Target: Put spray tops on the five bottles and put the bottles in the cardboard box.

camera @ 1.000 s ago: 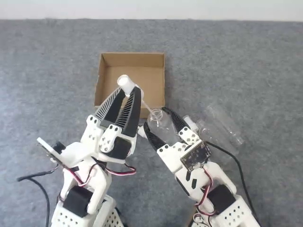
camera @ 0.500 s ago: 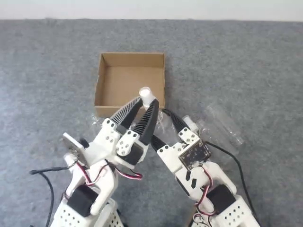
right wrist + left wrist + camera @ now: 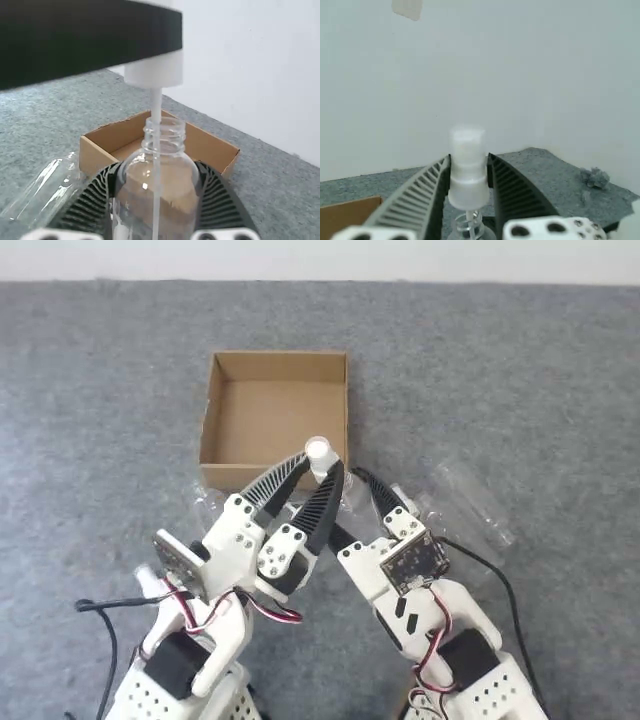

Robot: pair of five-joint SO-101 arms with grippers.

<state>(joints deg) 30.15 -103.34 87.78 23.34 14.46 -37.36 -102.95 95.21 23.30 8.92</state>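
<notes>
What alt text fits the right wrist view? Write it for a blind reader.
The right gripper holds a clear bottle upright while a white spray top hangs above, its dip tube running down into the neck. Behind stands the cardboard box; another clear bottle lies nearby.

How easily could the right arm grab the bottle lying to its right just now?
Probably not yet: the right pincer is shut on an upright bottle, though nothing blocks the lying bottle.
</notes>
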